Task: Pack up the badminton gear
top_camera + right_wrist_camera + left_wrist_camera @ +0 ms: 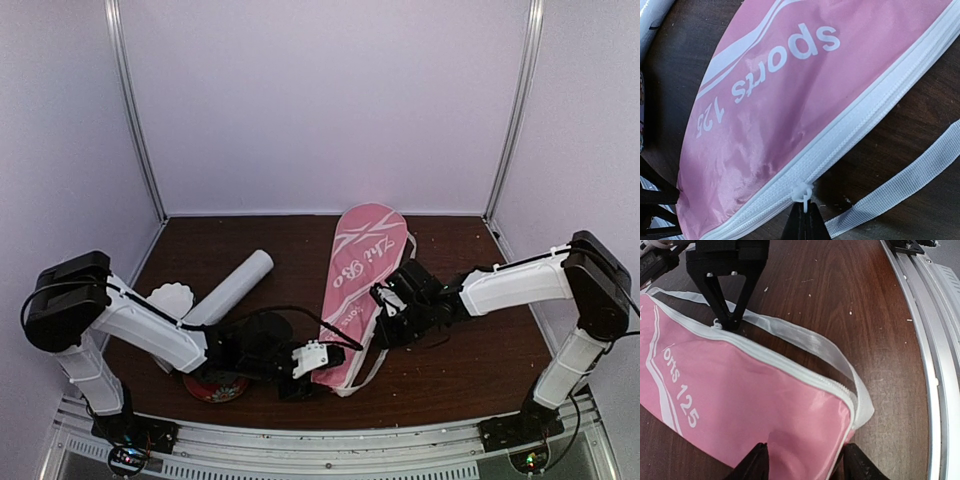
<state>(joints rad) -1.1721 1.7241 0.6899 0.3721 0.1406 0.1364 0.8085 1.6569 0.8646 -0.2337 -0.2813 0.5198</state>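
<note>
The long pink bag with white lettering lies lengthwise mid-table, its narrow end nearest me. My left gripper straddles that near end; in the left wrist view its fingers are open at the pink fabric. My right gripper is shut on the small white zip pull on the bag's white zipper. The same gripper shows from the left wrist as a black tip on the zipper line. The white tube lies left of the bag. Racquets and shuttlecocks are out of view.
A white scalloped bowl sits by the tube's near end, and a red floral plate lies under my left arm. The bag's white webbing strap loops loose on the wood beside the zipper. A metal rail runs along the table's near edge.
</note>
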